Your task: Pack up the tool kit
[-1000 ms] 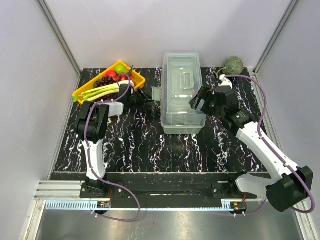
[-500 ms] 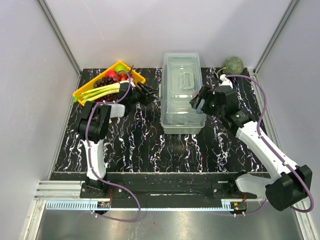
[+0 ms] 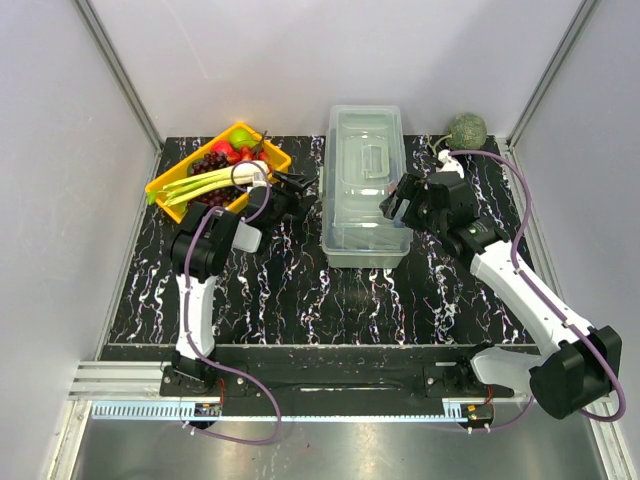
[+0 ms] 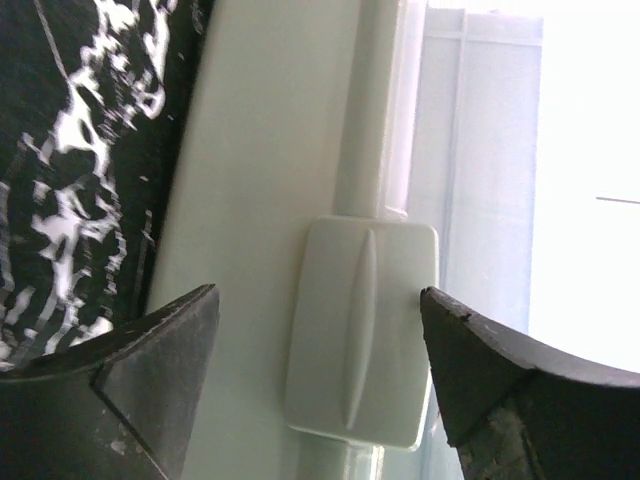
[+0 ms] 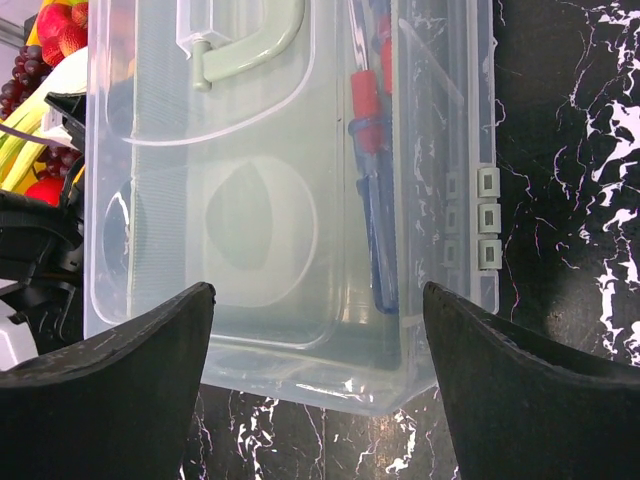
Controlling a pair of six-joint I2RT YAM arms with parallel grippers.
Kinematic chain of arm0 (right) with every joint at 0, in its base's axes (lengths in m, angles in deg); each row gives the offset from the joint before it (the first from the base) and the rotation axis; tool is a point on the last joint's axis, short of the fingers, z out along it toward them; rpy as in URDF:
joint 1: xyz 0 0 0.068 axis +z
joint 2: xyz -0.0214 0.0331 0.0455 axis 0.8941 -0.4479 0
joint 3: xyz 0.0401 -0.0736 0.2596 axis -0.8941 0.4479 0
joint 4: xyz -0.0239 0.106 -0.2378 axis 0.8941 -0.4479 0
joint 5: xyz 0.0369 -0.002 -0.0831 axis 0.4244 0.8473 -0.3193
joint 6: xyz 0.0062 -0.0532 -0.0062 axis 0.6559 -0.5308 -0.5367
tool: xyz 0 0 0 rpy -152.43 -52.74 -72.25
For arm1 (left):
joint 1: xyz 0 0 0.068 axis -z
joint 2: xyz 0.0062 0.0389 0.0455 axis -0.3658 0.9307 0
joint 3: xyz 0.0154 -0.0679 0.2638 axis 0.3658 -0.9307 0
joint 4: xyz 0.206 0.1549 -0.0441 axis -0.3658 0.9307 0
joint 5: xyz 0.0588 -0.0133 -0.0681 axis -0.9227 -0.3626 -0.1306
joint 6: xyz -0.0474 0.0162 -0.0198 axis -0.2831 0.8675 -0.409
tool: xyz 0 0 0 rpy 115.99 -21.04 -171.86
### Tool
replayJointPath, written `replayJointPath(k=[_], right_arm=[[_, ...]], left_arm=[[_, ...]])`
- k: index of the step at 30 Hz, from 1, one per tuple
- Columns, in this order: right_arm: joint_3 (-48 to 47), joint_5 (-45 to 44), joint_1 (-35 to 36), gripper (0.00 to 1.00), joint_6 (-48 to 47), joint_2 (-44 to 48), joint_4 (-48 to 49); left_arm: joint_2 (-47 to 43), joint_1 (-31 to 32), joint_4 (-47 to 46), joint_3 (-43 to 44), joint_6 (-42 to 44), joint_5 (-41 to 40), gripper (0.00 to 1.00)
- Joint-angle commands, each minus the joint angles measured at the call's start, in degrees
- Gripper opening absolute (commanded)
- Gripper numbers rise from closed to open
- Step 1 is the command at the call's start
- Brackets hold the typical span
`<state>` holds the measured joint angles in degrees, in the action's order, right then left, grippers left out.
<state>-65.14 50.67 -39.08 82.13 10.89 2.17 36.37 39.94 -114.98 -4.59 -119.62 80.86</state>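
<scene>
**Both jaws spread at the toolbox, one per long side**

Black white-veined table (image 3: 300, 290) carries everything. The toolbox (image 3: 365, 190) sits at the middle back of the table, long axis running away from my bases, clear lid (image 5: 250, 220) down on it. Left of it, at the far left corner, is a yellow tray (image 3: 192, 156) of fruit and veg, clear of the box. A green melon (image 3: 466, 128) sits at the far right corner, well apart from the box.

My left arm (image 3: 200, 250) reaches to the box's left long side, and my right arm (image 3: 520, 290) to its right long side.

Left jaws: spread, nothing between them gripped. In the wrist view the two fingers (image 4: 150, 380) sit either side of the pale latch (image 4: 362, 330) on the box's side wall. One fingertip is right at the latch's edge; I cannot tell if it touches. Whether the latch is snapped shut I cannot tell either.

Right jaws: spread wide, holding nothing, fingers (image 5: 100, 400) framing the near end of the box from above.

The lid's handle (image 5: 250, 45) lies flat on top. Red and blue screwdrivers (image 5: 372, 130) lie inside along the hinge side, seen through the lid. Three small hinge tabs (image 5: 488, 218) are on the box's right edge.
</scene>
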Motion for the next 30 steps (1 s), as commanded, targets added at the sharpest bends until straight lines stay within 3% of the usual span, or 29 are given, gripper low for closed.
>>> replayJointPath(k=[1,5,8,30], right_arm=[[-0.59,0.01,-0.06,0.89,-0.62,-0.24,1.23],[-0.59,0.09,-0.06,0.89,-0.62,-0.24,0.80],[-0.68,0.01,-0.06,0.89,-0.62,-0.15,0.80],[-1.12,-0.87,-0.06,0.88,-0.62,0.20,-1.14]], left_arm=[[-0.08,3.93,-17.24,-2.08,-7.56,-3.61,0.86],[0.71,4.37,-25.50,-5.25,-15.91,-8.01,0.86],[0.80,4.37,-26.39,-5.17,-17.59,-8.37,0.86],[-4.56,3.93,-33.59,-5.61,-7.58,-7.14,0.80]])
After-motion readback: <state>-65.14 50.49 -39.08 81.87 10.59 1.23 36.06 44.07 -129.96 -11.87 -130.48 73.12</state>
